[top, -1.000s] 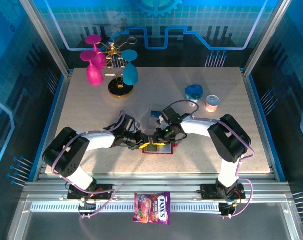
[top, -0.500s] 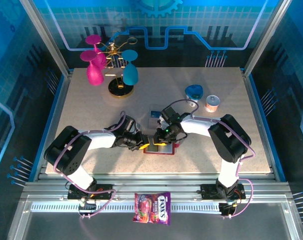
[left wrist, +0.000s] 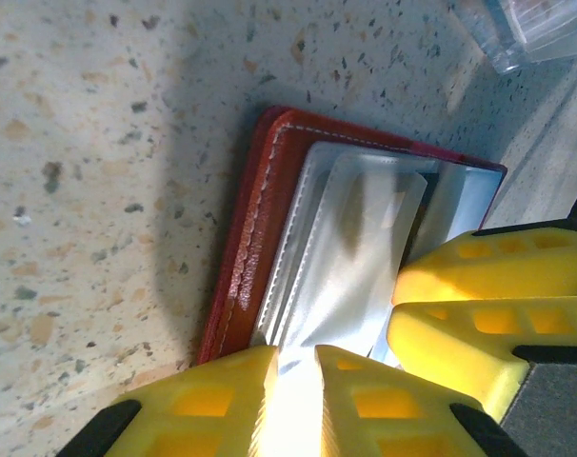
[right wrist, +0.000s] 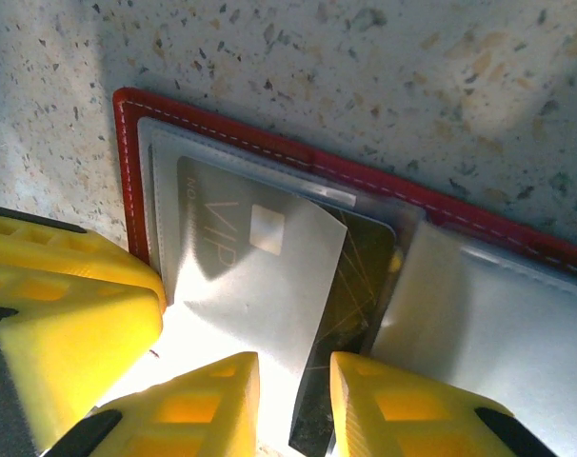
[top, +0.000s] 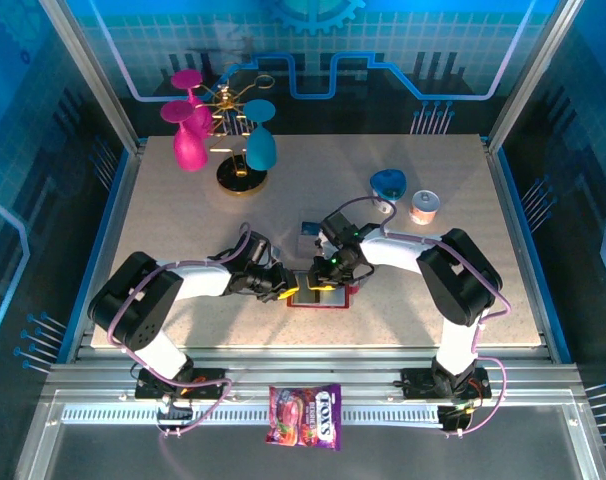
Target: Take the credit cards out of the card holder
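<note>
Card holder (top: 323,303) lies open and flat on the table (top: 183,220), red rim up, and both arms meet right over it, so from the top cam you mostly just get its near edge and right corner.

Left gripper (top: 289,291) is at the holder's left side. On the left wrist cam its yellow fingers (left wrist: 198,405) sit nearly together with a slim gap. The holder's greyish clear pocket (left wrist: 365,228) runs into that gap, but it's blown out by glare. Can't tell if it's pinching the pocket or just pressing on it.

Right gripper (right wrist: 295,367) comes in from the holder's right side. Its jaws are also close with a small gap. A pale card (right wrist: 241,276) w/ "VIP" and a chip sits askew, partly out of the holder's left pocket, and its near edge goes into the gap. A dark card (right wrist: 350,305) lies under it, mostly covered, bottom corner cut off by the frame. Glare again, so I can't tell if either card is actually gripped.

Just beyond the holder's far edge there's a clear plastic box with a blue part (top: 310,227) on the table, half hidden by the right wrist. Too small to read anything on it.

Candy bag (top: 305,415) is well on the near side of the holder, off the table on the rail.
</note>
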You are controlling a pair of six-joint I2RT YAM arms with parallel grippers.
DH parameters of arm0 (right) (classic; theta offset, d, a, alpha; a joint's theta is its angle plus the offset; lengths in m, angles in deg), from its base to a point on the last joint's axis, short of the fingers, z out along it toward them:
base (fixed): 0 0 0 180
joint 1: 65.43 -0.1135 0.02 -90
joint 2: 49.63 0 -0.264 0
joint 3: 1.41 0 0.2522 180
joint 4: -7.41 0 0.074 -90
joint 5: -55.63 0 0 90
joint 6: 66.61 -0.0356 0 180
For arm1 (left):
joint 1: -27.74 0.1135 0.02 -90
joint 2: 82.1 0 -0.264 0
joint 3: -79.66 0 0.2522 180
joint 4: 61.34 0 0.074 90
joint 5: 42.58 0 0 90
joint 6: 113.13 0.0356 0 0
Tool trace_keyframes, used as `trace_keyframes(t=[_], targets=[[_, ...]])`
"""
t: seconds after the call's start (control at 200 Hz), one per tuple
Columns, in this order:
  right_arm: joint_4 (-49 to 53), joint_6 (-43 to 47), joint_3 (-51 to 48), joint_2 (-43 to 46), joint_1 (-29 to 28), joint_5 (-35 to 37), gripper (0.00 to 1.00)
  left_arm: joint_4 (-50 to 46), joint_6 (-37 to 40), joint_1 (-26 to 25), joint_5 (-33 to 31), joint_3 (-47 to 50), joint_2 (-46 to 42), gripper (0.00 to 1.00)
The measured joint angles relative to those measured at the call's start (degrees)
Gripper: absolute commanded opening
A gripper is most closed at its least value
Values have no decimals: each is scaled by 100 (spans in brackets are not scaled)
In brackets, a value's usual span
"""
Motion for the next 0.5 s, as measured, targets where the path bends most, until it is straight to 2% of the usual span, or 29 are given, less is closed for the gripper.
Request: trace_keyframes(t=[0.5], targets=[[-26, -4, 7, 2, 0, -79, 28, -116, 0, 26, -22, 116, -173, 20]])
